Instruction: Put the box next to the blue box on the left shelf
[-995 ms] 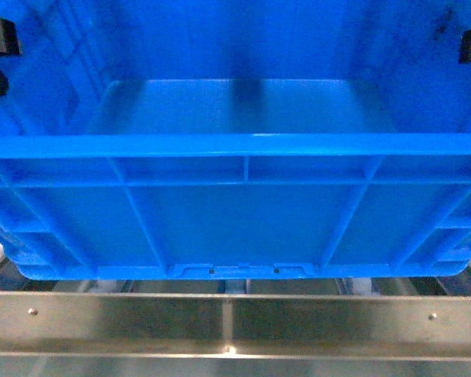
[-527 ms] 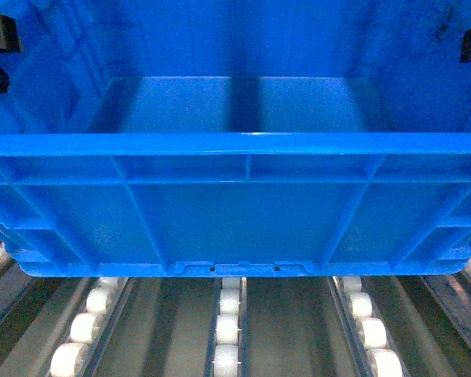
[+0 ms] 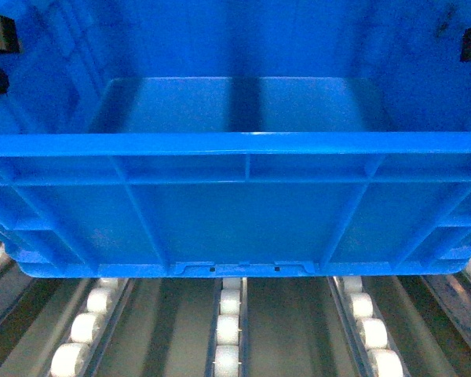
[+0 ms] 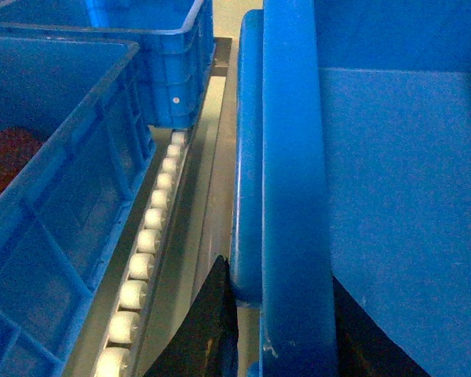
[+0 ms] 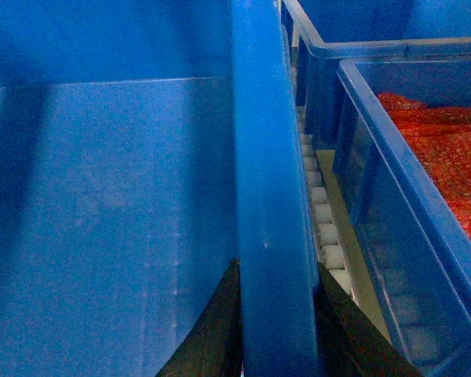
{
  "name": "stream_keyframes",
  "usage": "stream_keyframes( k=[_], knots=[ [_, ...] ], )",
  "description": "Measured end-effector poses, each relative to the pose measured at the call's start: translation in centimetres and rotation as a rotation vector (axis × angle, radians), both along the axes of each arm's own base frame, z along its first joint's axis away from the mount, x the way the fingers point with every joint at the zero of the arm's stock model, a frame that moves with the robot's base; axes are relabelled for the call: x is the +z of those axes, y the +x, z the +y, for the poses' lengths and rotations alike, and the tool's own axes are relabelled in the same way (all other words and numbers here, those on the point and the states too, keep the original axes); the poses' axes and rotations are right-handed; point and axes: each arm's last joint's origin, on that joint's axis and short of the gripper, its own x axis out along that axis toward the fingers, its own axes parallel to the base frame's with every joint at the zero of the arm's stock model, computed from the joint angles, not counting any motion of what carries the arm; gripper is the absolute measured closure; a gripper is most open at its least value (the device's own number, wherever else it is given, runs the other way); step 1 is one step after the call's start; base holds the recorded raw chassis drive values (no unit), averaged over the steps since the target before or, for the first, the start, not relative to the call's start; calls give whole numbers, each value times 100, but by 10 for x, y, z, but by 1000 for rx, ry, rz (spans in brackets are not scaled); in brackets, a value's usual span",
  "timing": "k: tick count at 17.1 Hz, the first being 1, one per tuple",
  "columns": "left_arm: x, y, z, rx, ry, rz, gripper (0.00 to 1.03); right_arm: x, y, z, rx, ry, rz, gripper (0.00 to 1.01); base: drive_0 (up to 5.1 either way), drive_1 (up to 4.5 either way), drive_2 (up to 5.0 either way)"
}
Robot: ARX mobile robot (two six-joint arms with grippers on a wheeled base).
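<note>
**Q:** Head view — what fills the frame, and on what surface?

**A:** My box (image 3: 243, 212) takes up nearly all of it, its ribbed long wall facing the camera and its smooth floor visible behind the thick rim. Along the lower edge of the frame runs the left shelf (image 3: 279, 330), grey metal rails in parallel lanes. White roller wheels (image 3: 228, 330) line the lanes at lower left, lower centre and lower right. Whether the box's underside touches the rollers, I cannot tell.

**Q:** How do your tools stand?

**A:** My left gripper (image 4: 279, 338) sits at the bottom centre of the left wrist view, dark fingers (image 4: 212, 330) on either side of the box's rolled rim, clenched on it. My right gripper (image 5: 275, 330) does likewise at the bottom centre of the right wrist view, one finger inside the wall and one outside.

**Q:** And the surroundings?

**A:** To the left in the left wrist view stand two other blue crates (image 4: 71, 204), one behind the other, on the same rack; a lane of rollers lies between them and my box, and the nearer crate holds something reddish. To the right in the right wrist view stand two more crates (image 5: 408, 196). The nearer one holds red-orange material (image 5: 447, 157), and rollers lie in the gap beside my box.
</note>
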Motion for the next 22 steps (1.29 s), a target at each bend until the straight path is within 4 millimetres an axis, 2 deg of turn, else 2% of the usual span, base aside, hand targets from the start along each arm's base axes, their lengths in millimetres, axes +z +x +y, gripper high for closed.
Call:
stream_keyframes(
  k=[22],
  knots=[
    [0, 0, 0, 0, 0, 0, 85, 0, 0, 0, 0, 0, 0, 84, 0, 0, 0]
  ],
)
